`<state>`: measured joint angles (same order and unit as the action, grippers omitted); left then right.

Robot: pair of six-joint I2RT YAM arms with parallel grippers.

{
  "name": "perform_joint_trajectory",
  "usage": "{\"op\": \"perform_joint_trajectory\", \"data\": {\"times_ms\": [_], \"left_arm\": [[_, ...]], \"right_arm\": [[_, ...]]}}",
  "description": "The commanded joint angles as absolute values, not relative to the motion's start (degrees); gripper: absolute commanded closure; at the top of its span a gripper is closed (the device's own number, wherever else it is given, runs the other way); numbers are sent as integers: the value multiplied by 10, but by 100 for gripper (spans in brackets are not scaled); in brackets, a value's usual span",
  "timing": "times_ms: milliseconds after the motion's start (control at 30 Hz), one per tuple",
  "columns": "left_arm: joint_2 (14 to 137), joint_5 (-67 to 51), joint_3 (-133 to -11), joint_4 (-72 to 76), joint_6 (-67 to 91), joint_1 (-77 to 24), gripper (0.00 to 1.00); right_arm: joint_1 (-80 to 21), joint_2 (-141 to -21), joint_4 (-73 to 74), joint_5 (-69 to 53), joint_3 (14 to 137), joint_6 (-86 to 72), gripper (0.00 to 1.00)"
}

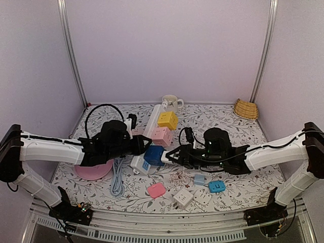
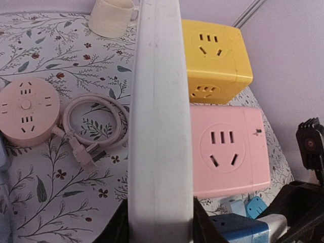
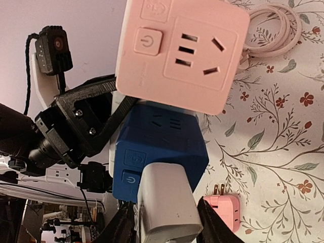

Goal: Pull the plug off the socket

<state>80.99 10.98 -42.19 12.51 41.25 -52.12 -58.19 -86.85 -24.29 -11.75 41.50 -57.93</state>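
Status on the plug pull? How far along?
Done: left gripper clamps the white power strip, bracing it. In hand: right gripper grips the white plug from both sides. Left: plug sits seated in the blue socket, not yet pulled out.

Illumination is bright, even and diffuse, coming from overhead. The top view is sharp throughout; soft-edged shadows fall on the floral-patterned tablecloth. In the left wrist view the long white plastic power strip sits close to the lens. It is slightly soft, darkens at its lower end, and widens strongly toward the bottom edge of the picture. In the right wrist view the white rectangular plug is mildly blurred. The pink cube socket above it is crisp and evenly lit.
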Motion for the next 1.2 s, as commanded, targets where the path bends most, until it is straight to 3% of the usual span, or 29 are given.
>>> {"op": "perform_joint_trajectory", "data": {"times_ms": [0, 600, 1167], "left_arm": [[790, 122, -441, 264, 413, -528, 100], [778, 206, -418, 227, 360, -530, 100], [769, 271, -403, 206, 323, -528, 100]], "right_arm": [[-589, -878, -277, -127, 416, -592, 58], [-589, -853, -273, -136, 403, -589, 85], [-589, -806, -234, -128, 384, -578, 89]]}}
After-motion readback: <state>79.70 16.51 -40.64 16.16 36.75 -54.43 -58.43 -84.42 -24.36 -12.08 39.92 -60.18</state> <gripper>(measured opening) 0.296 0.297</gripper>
